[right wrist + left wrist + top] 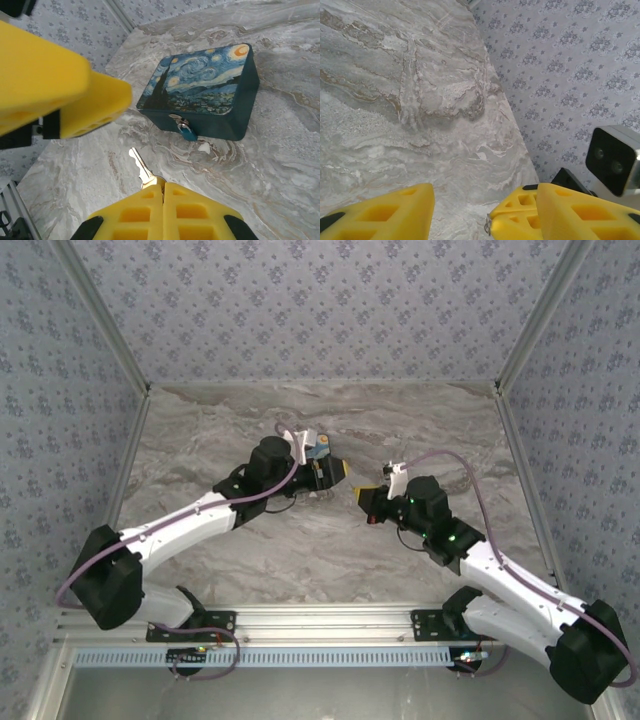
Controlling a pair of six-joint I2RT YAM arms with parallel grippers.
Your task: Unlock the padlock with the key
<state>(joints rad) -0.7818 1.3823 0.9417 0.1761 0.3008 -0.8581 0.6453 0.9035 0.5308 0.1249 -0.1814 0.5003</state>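
Where the two arms meet, the work surface is a grey-and-tan marbled table. It is enclosed on three sides by walls papered in a small grey floral pattern. Aluminium rails run along the near edge.

Left gripper: the jaws stand apart, and bare marble shows in the gap between the yellow fingers. Nothing is held. In the right wrist view, these fingers are in the air, well above the painted box and not touching it.

Right gripper: the jaws are pressed together on the key. The head is buried between the pads, and the silvery shaft projects forward toward the box.

The box rests flat on the marble with its lid down. The padlock hangs from the clasp at the middle of the front face, which is turned toward the right gripper. The key tip is in the air, well away from the padlock.
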